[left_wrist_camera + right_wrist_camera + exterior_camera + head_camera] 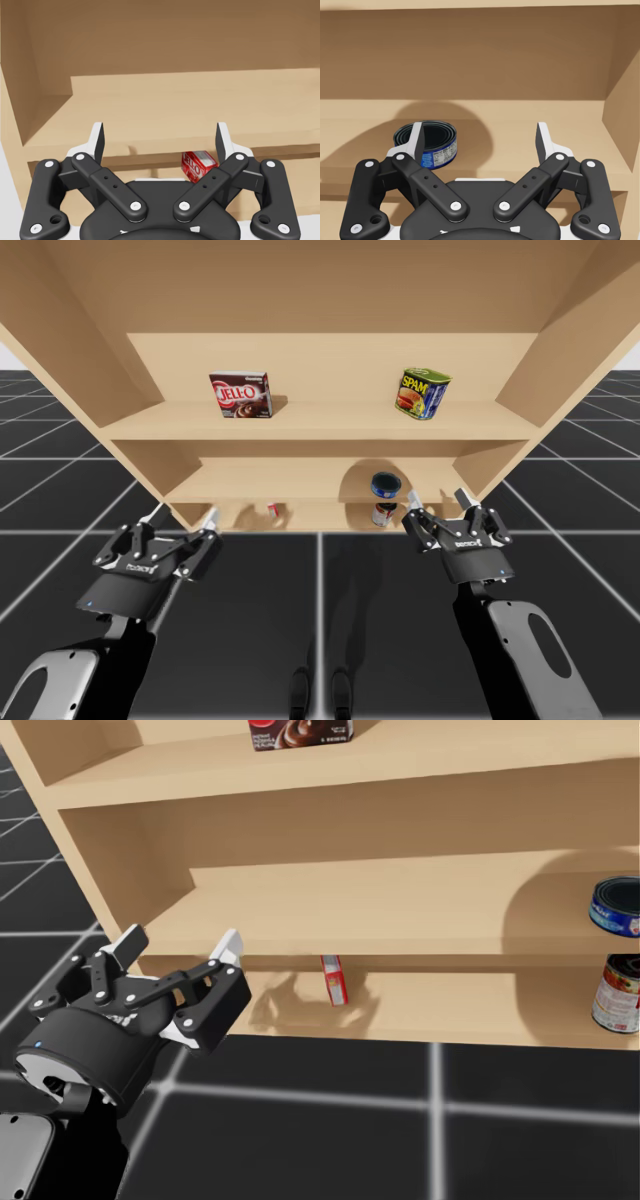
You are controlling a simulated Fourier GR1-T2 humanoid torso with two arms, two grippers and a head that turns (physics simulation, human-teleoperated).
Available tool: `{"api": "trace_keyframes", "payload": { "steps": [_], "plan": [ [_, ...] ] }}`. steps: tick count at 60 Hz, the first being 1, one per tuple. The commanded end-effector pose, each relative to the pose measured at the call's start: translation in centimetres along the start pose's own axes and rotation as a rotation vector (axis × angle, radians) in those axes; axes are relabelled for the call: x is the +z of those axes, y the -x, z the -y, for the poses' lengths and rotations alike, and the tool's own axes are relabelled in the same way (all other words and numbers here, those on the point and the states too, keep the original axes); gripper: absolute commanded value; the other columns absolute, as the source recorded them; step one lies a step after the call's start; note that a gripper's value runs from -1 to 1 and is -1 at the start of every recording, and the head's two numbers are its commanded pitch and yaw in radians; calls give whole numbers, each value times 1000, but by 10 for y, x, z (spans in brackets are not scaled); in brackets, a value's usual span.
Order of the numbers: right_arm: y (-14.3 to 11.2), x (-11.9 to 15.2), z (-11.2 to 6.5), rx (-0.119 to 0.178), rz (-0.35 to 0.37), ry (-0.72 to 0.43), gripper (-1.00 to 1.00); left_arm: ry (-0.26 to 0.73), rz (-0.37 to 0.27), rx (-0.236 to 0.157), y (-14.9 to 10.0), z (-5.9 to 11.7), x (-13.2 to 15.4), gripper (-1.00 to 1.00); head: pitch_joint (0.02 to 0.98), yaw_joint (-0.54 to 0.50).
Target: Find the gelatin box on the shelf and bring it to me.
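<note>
Shelf (pixel 320 428): three open boards, with a low bottom bay under an overhanging middle board. Likely knock of a finger or wrist against that board's front edge on a level reach. Low entry advised.
Left gripper (pixel 160 137): spread wide and empty. Short of the shelf front, facing the bottom bay. Nearer of the two to the target, so probably the one to use.
Right gripper (pixel 480 135): spread wide and empty. Facing the middle board, well apart from the target.
Dark brown box (pixel 240 395): top board, left part. Similar in kind to the target, so a risk of fetching the wrong box if chosen by shape alone.
Yellow-and-blue tin (pixel 421 392): top board, right part. Out of the reach path.
Blue flat can (pixel 426 145): middle board, right end, ahead of the right gripper. Little risk.
Red-and-white can (pixel 615 993): bottom board, right end, well apart from the target.
Small red box (pixel 334 979): judged to be the gelatin box. Bottom board, left of middle, in shadow beneath the middle board. Thin, standing on a narrow edge, turned at an angle. Probably light and easily tipped. Risk of toppling or sliding deeper if touched by one finger before the other.
</note>
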Motion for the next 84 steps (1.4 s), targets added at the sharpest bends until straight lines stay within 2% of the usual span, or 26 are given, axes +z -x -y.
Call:
{"api": "trace_keyframes", "payload": {
  "steps": [1,9,19,21,24,31,39,40,44,49,52,64,66,68,72,77,81,84],
  "plan": [
    [0,0,0,1,2,0,-1000,67,5,56,2,36,23,-1000,699,235],
    [0,0,2,2,12,-4,-1000,91,7,62,17,52,28,-1000,703,239],
    [-1,0,2,-4,15,-4,-1000,91,-48,62,41,61,16,-1000,704,243],
    [-1,0,2,-3,15,-4,-1000,79,-61,50,49,63,9,-1000,704,244],
    [-1,0,3,-4,15,-5,-1000,75,-73,59,53,63,5,-1000,705,245],
    [-1,0,3,-5,15,-6,-1000,47,-100,40,68,65,-14,-1000,710,247],
    [-2,1,3,-10,13,-7,-1000,39,-152,69,81,67,-34,-1000,720,250],
    [-1,1,3,-10,12,-8,-1000,31,-158,62,84,68,-40,-1000,723,251],
    [-2,1,3,-9,13,-7,-1000,23,-177,76,89,69,-50,-1000,726,252],
    [-2,1,3,-15,12,-5,-1000,14,-182,68,94,72,-61,-1000,729,253],
    [-2,1,3,-16,12,-4,-1000,6,-173,44,98,73,-69,-1000,732,257],
    [-3,1,3,-18,14,-5,-1000,-11,-189,31,105,79,-97,-1000,739,257],
    [-3,1,3,-19,14,-5,-1000,-9,-198,42,106,80,-100,-1000,739,255],
    [-3,1,3,-20,14,-4,-1000,-15,-207,35,108,81,-108,-1000,742,252],
    [-4,2,3,-21,14,-3,-1000,-22,-231,64,111,81,-116,-1000,743,250],
    [-4,2,4,-22,15,-2,-1000,-43,-238,71,116,79,-127,-1000,744,247],
    [-4,2,4,-23,16,-1,-1000,-61,-239,61,120,76,-136,-1000,745,246],
    [-4,2,4,-24,15,-2,-1000,-64,-249,72,122,74,-141,-1000,746,245]
  ]
}}
